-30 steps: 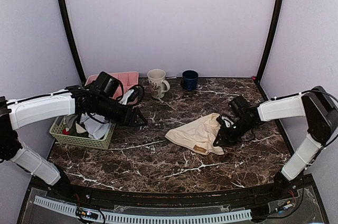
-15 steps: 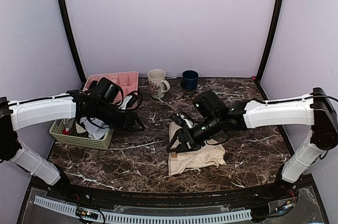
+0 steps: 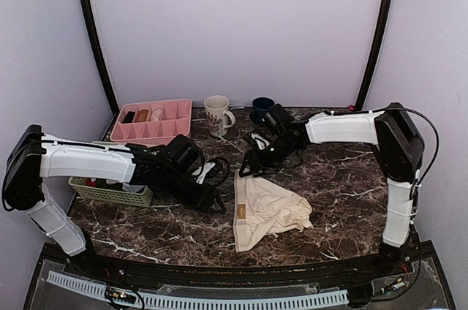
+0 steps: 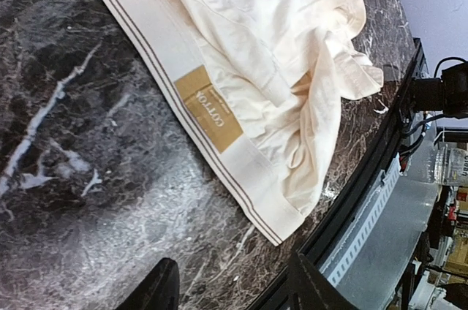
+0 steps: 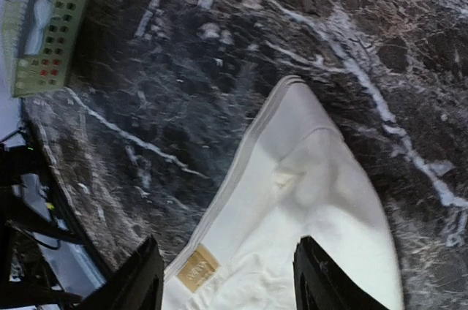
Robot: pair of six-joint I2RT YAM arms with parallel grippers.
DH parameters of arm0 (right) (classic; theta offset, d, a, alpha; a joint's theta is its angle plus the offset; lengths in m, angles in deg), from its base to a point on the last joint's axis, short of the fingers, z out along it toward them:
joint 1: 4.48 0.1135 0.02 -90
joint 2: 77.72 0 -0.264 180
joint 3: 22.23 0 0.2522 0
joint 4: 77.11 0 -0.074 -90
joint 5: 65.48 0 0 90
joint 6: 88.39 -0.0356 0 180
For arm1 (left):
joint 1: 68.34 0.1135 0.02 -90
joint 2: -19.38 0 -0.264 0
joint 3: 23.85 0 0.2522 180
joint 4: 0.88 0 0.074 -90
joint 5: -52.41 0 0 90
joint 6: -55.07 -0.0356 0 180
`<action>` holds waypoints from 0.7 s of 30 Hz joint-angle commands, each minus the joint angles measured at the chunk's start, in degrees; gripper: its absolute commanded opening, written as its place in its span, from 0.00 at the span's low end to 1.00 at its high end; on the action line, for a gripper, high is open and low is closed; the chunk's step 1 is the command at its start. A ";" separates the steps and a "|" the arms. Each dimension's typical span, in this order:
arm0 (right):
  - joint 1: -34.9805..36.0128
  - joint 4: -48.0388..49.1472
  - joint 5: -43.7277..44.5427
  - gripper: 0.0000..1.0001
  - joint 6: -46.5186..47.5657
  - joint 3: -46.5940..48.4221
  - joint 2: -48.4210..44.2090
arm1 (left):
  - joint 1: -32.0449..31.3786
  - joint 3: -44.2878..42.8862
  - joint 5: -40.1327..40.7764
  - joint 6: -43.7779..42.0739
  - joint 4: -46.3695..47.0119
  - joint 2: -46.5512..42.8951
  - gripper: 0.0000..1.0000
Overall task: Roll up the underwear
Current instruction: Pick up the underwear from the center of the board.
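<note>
Left gripper sits low over the marble table, just left of the underwear; its fingers stand apart with nothing between them. The underwear lies loosely crumpled at centre near, waistband to the left, brown label facing up. Right gripper hangs just beyond the garment's far end, fingers spread, gripping nothing.

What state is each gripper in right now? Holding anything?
Left gripper: open, holding nothing, beside the underwear.
Right gripper: open, holding nothing, fingers apart over the underwear.
</note>
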 commanded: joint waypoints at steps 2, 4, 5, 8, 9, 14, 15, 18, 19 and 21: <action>0.25 -8.39 11.43 0.61 9.05 12.13 6.92 | -1.01 5.21 -1.51 7.03 9.04 -1.82 0.53; 0.25 -9.75 13.22 0.62 10.86 15.77 10.43 | -0.98 6.30 -0.76 7.80 9.59 -2.65 0.53; 0.30 -10.54 13.59 0.62 11.69 17.35 11.87 | -0.97 6.57 -0.54 7.84 9.55 -3.02 0.53; 0.33 -12.81 13.40 0.63 15.11 21.66 16.26 | -1.02 7.03 0.07 7.67 8.21 -3.56 0.53; 0.28 -13.87 12.45 0.62 16.48 22.96 17.59 | -1.03 7.20 0.24 7.44 7.72 -3.71 0.53; -0.68 -13.36 4.16 0.51 17.44 22.05 18.86 | -0.95 8.08 2.04 7.52 6.74 -5.36 0.53; -0.77 -13.71 3.88 0.45 17.80 22.10 19.01 | -0.94 8.09 2.20 7.65 6.88 -5.39 0.53; -1.60 -16.00 5.56 0.18 18.90 23.00 18.80 | -0.94 8.06 1.91 8.05 8.20 -4.75 0.53; -2.39 -15.57 5.51 0.11 18.32 22.44 17.30 | -0.94 7.80 2.07 7.94 8.35 -4.32 0.53; -4.45 -13.38 5.74 0.01 16.17 19.92 13.38 | -0.94 7.04 3.42 7.94 7.69 -3.59 0.53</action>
